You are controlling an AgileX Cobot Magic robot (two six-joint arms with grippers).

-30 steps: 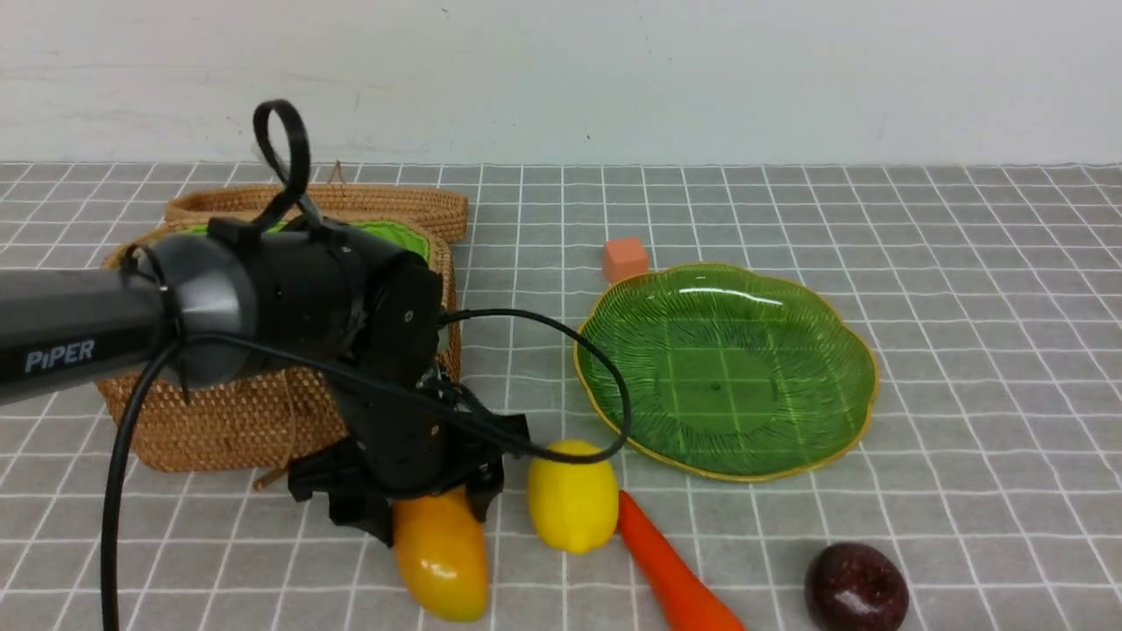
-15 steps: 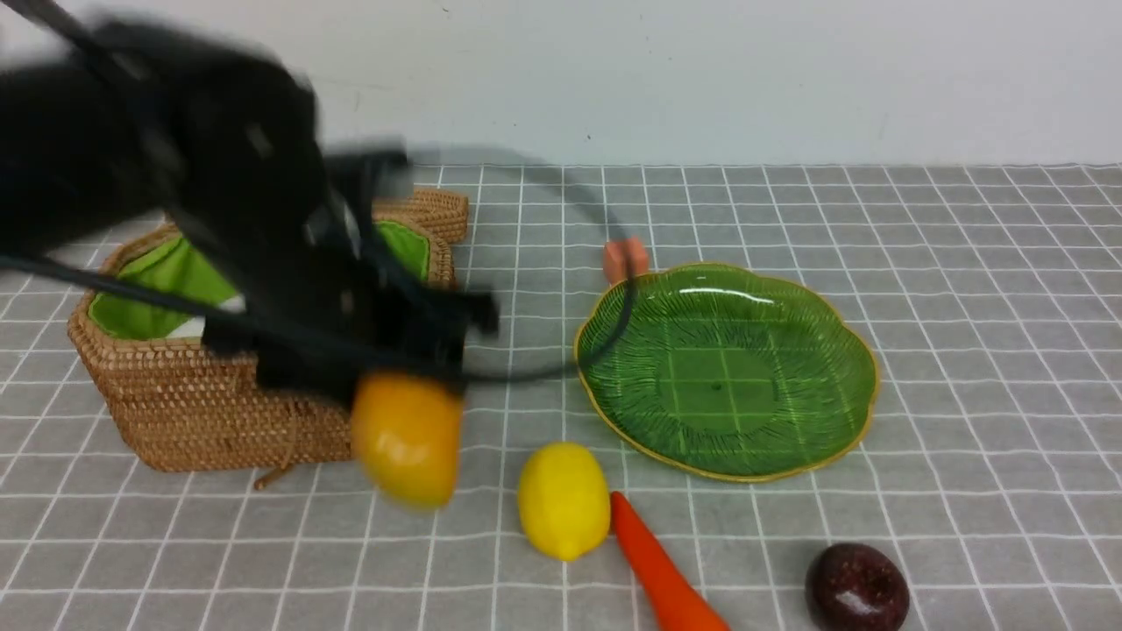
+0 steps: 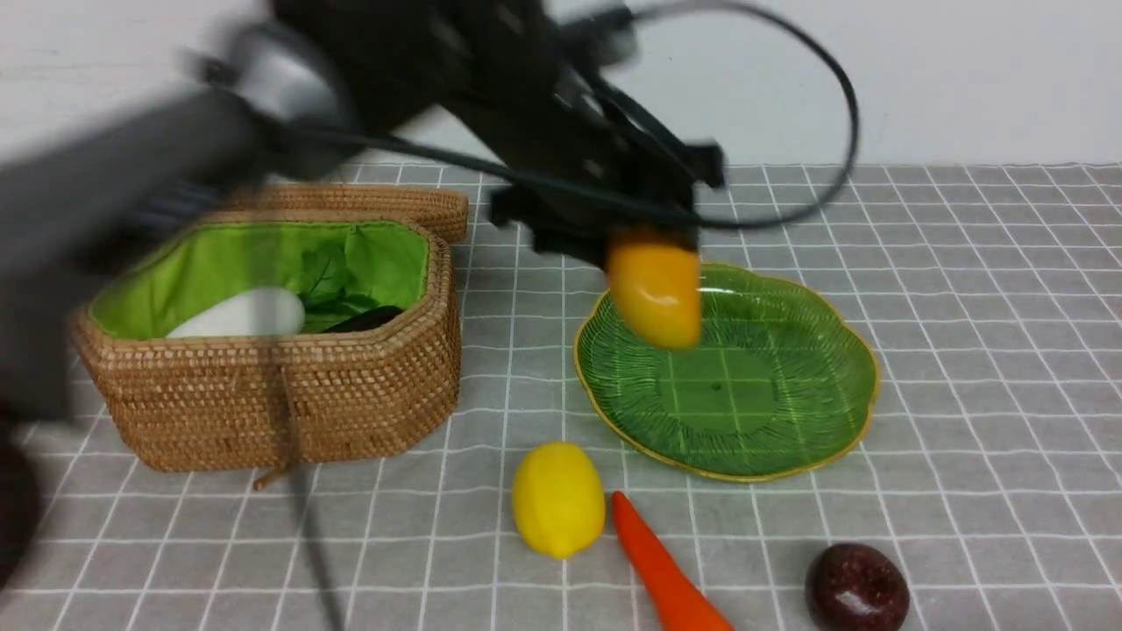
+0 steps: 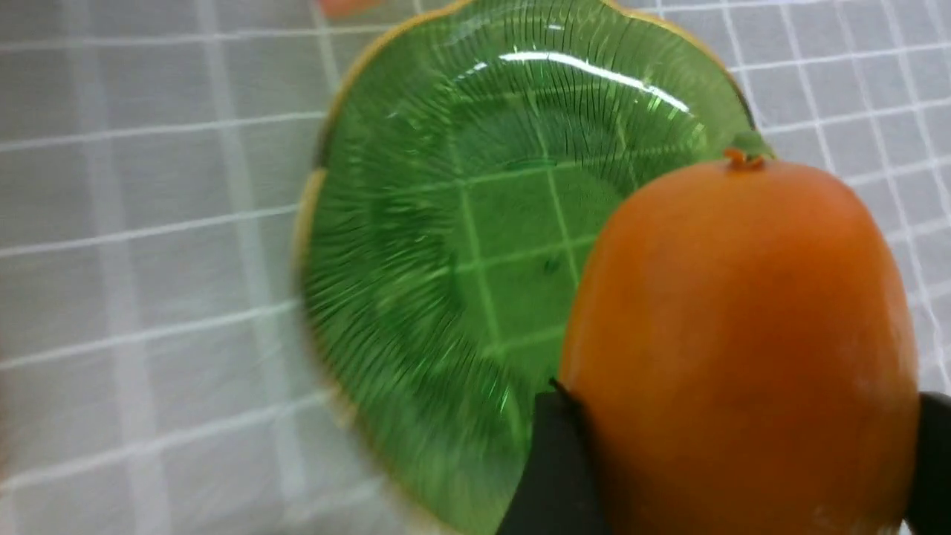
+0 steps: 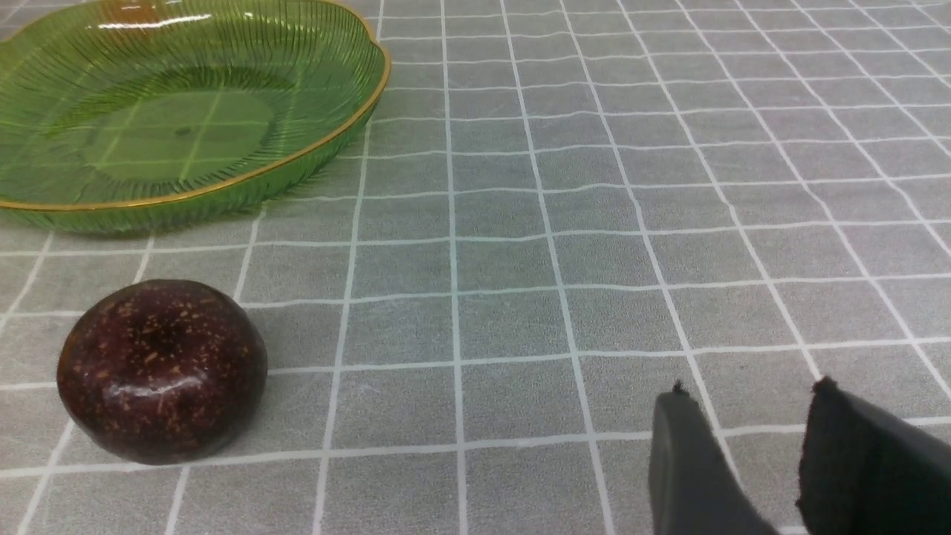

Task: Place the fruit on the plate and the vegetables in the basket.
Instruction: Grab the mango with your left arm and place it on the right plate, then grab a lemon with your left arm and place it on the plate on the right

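Basket [image 3: 280, 412] of woven tan rattan, octagonal with a bright green fabric lining, stands on the left of the grey checked cloth [image 3: 964, 350], its hinged lid [image 3: 351, 200] thrown back behind it. Inside it lie a long white radish [image 3: 241, 314], a small green leafy piece [image 3: 329, 276] and, half hidden by the wall, a glossy dark purple eggplant [image 3: 368, 320].

Right of the basket sits the wide shallow green glass plate [image 3: 771, 386], ribbed like a leaf, with a scalloped gold rim and nothing lying in it. Above its near-left part hangs the oblong orange-yellow mango [image 3: 656, 294], glossy, deeper orange at the top and yellower toward its lower end. It is off the glass and pinched at its upper end by the black fingers [image 4: 553, 461] of the left gripper [image 3: 649, 241], whose arm is blurred.

On the cloth in front of the plate lie a long tapered orange-red carrot [image 3: 662, 565] and, just beside its tip, a yellow lemon [image 3: 558, 498]. Further right sits a small round dark maroon speckled fruit [image 3: 856, 587], dimpled on top.

The right gripper [image 5: 749, 416] sits low over the cloth near that fruit, jaws slightly apart with nothing between them.
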